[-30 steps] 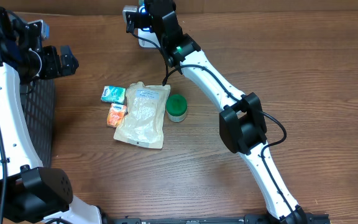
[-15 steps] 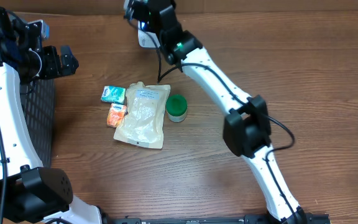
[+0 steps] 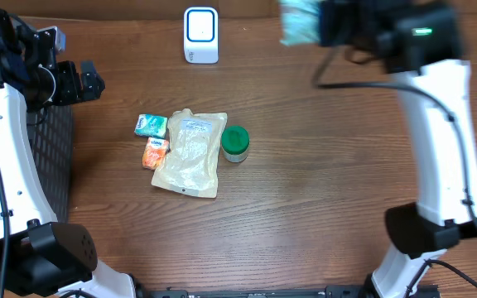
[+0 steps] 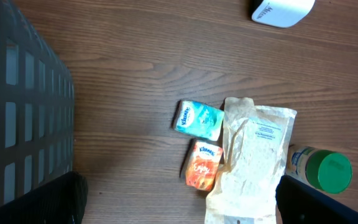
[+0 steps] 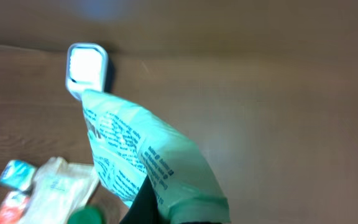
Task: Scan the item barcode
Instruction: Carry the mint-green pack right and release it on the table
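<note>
right gripper [image 5: 166,210]: clenched on green packet [image 5: 145,158], held in the air well right of scanner [image 3: 200,35] | left gripper [image 3: 77,80]: released, empty, far left of scanner | progress: packet lifted, now away from scanner; scan unconfirmed, set-down remains

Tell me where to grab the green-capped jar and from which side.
Grip the jar around its round green cap, coming straight down from above: it seems upright, and the pouch lies close beside it, crowding a sideways approach.
</note>
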